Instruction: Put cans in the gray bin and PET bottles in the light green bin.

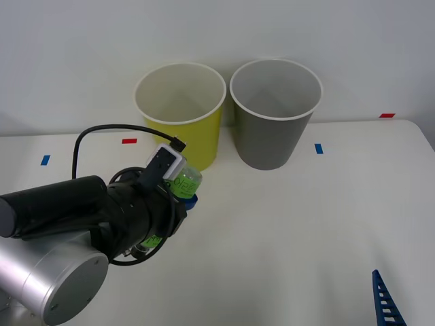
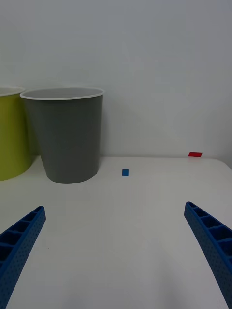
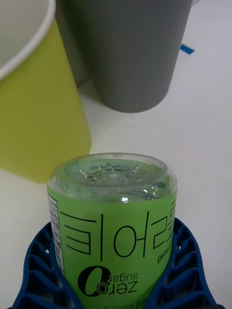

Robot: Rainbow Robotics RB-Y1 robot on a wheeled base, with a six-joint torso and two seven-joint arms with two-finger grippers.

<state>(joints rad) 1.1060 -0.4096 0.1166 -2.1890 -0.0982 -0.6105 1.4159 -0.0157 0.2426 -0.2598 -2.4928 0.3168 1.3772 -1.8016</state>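
Left claw point(image 3: 116, 277) clamped on the PET bottle point(image 3: 113, 217), blue ribbed fingers point(image 3: 36, 270) curving round both sides of the green label. Bottle held with its clear base pointing away from the wrist, toward the bins — print on the label reading upside down in the left wrist view. Held in front of the light green bin point(image 1: 182, 112) in the front view, bottle point(image 1: 185, 182) poking out past the black arm and the small white camera box point(image 1: 165, 165) with its black cable point(image 1: 109, 129). The bottle is lifted clear of the tabletop point(image 1: 285, 224).

Just beyond the bottle, the light green bin standing upright at the back of the white tabletop, white rim, whitish inside. Right beside it, on the robot's right, the gray bin point(image 1: 275, 112), upright too, walls close to the green one without a clear touch. Small tape marks on the tabletop: blue point(image 1: 45, 160) and red point(image 1: 129, 141) to the left, blue point(image 1: 318, 148) beside the gray bin, red point(image 1: 387, 115) near the far right edge.

Right claw point(image 2: 116, 251) spread wide and holding nothing — parked above the tabletop at the near right, one blue fingertip point(image 1: 384, 299) at the front view's lower edge, facing the gray bin point(image 2: 65, 135) across bare tabletop.
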